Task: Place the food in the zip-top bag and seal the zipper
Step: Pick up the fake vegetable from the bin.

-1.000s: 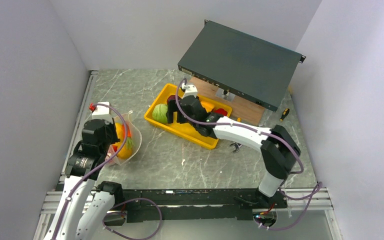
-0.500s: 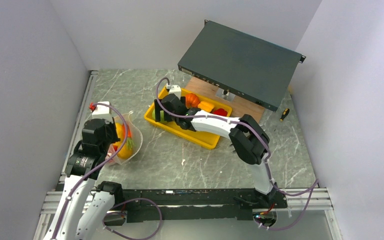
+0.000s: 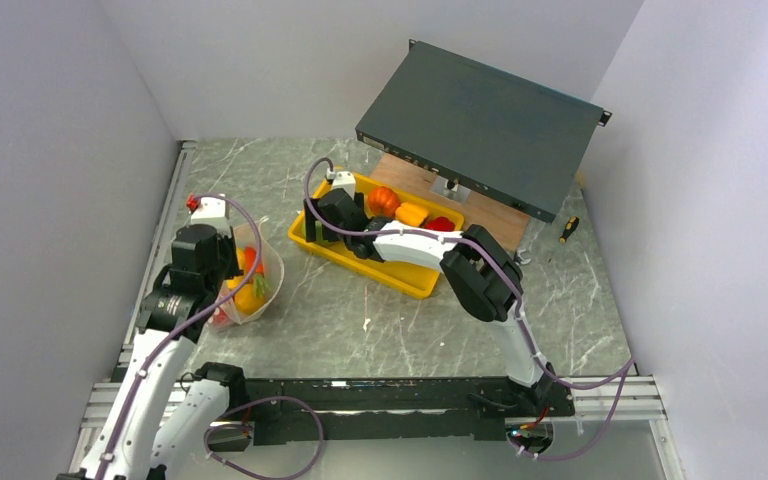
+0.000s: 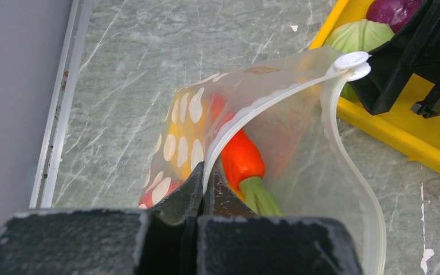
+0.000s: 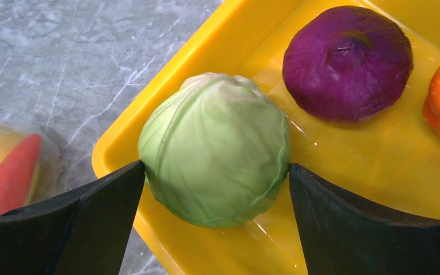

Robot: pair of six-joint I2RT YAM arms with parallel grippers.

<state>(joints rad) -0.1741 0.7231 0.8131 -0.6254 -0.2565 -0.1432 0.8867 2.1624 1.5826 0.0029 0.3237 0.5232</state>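
Observation:
The clear zip-top bag (image 3: 250, 285) lies at the left with its mouth open; an orange carrot (image 4: 242, 157) and a yellow piece sit inside. My left gripper (image 4: 204, 183) is shut on the bag's zipper (image 4: 263, 112) strip, near the end away from its white slider (image 4: 352, 59). My right gripper (image 5: 215, 167) is open at the left end of the yellow tray (image 5: 166, 74). Its fingers stand on either side of the green cabbage (image 5: 215, 149), close against it. A purple onion (image 5: 346, 63) lies just behind, and an orange pumpkin (image 3: 382, 200), a yellow-orange piece (image 3: 412, 213) and a red piece (image 3: 442, 224) lie further along the tray.
A dark grey flat box (image 3: 480, 125) leans over a wooden board (image 3: 480, 215) behind the tray. A screwdriver (image 3: 567, 229) lies at the right. Grey walls close in on the left, the back and the right.
My right gripper has swung left along the tray from its middle to the cabbage at the left end. My left gripper has shifted slightly with the bag edge.

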